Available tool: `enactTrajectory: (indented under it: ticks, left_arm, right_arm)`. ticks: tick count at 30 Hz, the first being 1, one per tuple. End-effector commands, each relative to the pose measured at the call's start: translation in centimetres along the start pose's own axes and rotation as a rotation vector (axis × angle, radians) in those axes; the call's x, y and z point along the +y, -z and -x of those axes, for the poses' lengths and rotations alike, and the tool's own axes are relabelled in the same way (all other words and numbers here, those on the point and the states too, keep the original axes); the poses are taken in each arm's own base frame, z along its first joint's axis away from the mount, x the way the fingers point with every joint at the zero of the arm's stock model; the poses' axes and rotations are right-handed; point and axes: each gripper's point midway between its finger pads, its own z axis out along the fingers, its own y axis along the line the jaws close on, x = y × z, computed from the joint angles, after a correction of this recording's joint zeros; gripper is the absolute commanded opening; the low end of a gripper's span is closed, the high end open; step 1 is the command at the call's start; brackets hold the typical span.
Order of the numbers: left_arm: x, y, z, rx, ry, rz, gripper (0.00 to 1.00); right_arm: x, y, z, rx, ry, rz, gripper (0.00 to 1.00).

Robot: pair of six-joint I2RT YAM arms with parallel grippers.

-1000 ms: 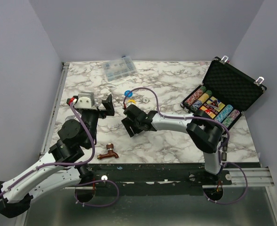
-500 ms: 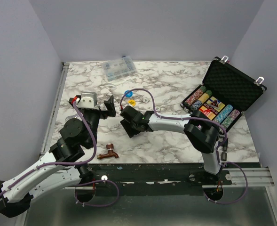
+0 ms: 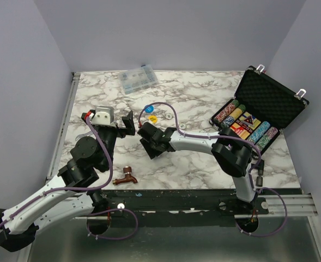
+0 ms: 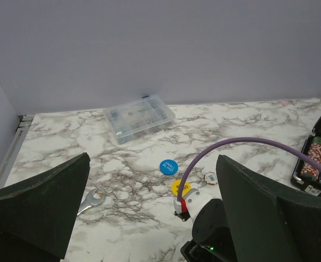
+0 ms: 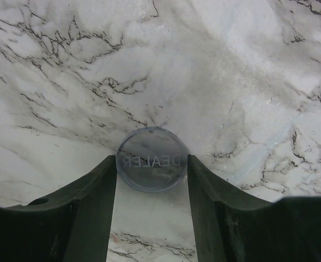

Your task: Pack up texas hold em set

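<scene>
the right end effector (image 5: 152,160) is clenched on a translucent grey disc (image 5: 152,150) marked "dealer", one finger against each edge, over the marble surface (image 3: 204,87) left of centre; whether the disc is clear of the surface i cannot tell. just beyond it, toward the far side, lie a yellow disc (image 4: 180,187), a blue disc (image 4: 168,166) and a red-and-white chip (image 4: 210,178). the left end effector (image 4: 152,164) is released, fingers spread wide, hovering just left of the right one and holding nothing. a small silver wrench (image 4: 92,201) lies on the left. a copper faucet (image 3: 125,177) lies near the front edge. a clear compartment box (image 4: 139,118) sits at the far edge. the black case (image 3: 272,101) stands open at the far right, with chip rows (image 3: 228,113) and card boxes (image 3: 247,123) inside.
</scene>
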Motion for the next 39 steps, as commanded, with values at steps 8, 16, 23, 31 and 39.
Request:
enactTrajectory:
  ticks: [8, 16, 23, 31, 39]
  left_arm:
    - [0.0, 0.3, 1.6, -0.027, 0.033, -0.020, 0.99]
    - [0.1, 0.3, 1.7, -0.031, 0.036, -0.018, 0.99]
    - [0.0, 0.5, 1.5, -0.020, 0.031, -0.030, 0.99]
    - [-0.5, 0.5, 1.4, -0.011, 0.050, -0.050, 0.99]
    - [-0.8, 0.3, 1.1, 0.003, 0.041, -0.056, 0.99]
  right_arm:
    - [-2.1, 2.1, 1.1, -0.032, -0.037, -0.116, 0.40]
    - [-8.7, 4.9, 2.4, -0.124, -0.164, -0.259, 0.40]
    - [-24.6, 9.4, -1.3, -0.167, -0.550, -0.486, 0.37]
    - [-35.6, 13.9, -9.3, -0.183, -0.934, -0.616, 0.37]
    - [-38.7, 14.3, -14.6, -0.116, -1.061, -0.768, 0.38]
